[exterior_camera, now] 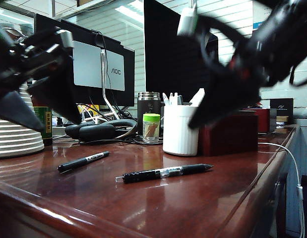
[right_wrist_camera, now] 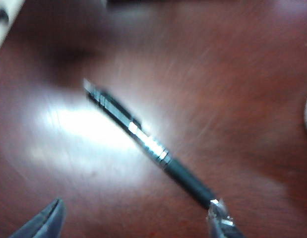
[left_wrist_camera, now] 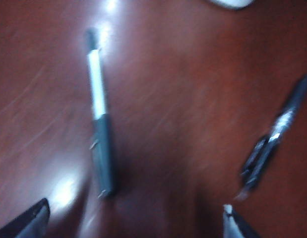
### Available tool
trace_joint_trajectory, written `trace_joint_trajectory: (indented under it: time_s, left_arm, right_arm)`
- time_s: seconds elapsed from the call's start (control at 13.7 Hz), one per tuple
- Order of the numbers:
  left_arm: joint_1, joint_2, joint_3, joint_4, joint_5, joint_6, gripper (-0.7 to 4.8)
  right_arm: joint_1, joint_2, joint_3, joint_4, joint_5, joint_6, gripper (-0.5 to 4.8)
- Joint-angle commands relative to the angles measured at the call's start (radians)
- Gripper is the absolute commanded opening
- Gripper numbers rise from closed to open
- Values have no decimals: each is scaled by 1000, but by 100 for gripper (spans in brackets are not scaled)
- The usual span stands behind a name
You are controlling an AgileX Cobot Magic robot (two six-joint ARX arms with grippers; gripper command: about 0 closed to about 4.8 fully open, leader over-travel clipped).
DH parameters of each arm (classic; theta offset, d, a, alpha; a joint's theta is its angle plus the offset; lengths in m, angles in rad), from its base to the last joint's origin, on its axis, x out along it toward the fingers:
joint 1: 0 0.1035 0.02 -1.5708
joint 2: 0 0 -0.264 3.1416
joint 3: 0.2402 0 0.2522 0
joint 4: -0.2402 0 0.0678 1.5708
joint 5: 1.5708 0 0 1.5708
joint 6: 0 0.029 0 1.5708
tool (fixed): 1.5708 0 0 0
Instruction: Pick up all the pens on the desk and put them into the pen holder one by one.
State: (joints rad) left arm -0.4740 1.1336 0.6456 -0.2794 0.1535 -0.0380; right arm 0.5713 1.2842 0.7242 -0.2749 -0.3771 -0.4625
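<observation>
Closest to the exterior camera, the glossy reddish-brown bench (exterior_camera: 193, 203) fills the foreground with its rounded edge. On it lie the two pens. One, the pen with a clear middle section (exterior_camera: 165, 172), lies near the middle, its tip pointing right; the marker-like pen with a white label (exterior_camera: 83, 161) lies to its left and a little farther back, well apart from it.

Behind them stands the white ribbed pen holder (exterior_camera: 180, 130), upright, with a few items already poking out of its top (too small to name). A dark steel tumbler (exterior_camera: 149, 105) and a small jar with a green lid (exterior_camera: 151, 128) stand just left of it, and a big white ribbed jug (exterior_camera: 14, 134) sits at the far left. Two monitors (exterior_camera: 101, 64) rise at the back.

Both arms hang blurred above the bench. The left hand (left_wrist_camera: 136, 218) hovers over the labelled marker (left_wrist_camera: 99, 119), fingers spread wide, touching nothing; the clear pen (left_wrist_camera: 272, 141) shows off to one side. The right hand (right_wrist_camera: 136, 220) hovers over the clear pen (right_wrist_camera: 148, 144), fingers likewise spread, one fingertip (right_wrist_camera: 220, 218) close to the pen's dark end, though they do not touch.
</observation>
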Motion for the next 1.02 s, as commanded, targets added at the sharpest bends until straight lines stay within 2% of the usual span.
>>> trace_joint_trajectory:
  time_s: [0.07, 0.29, 0.58, 0.8, 1.02]
  left_arm:
    - [-2, 8, 28, 53, 27, 5, 479]
    - [-2, 8, 38, 49, 27, 4, 479]
    - [-2, 8, 38, 44, 26, 5, 479]
    - [-2, 8, 38, 45, 23, 5, 479]
    - [-2, 8, 38, 50, 23, 4, 479]
  right_arm:
    - [2, 84, 43, 7, 16, -70, 372]
    - [2, 239, 191, -35, 22, -100, 373]
    - [18, 276, 272, -210, 20, -254, 372]
    - [32, 281, 273, -198, 46, -319, 371]
    - [47, 340, 315, -173, 65, -323, 369]
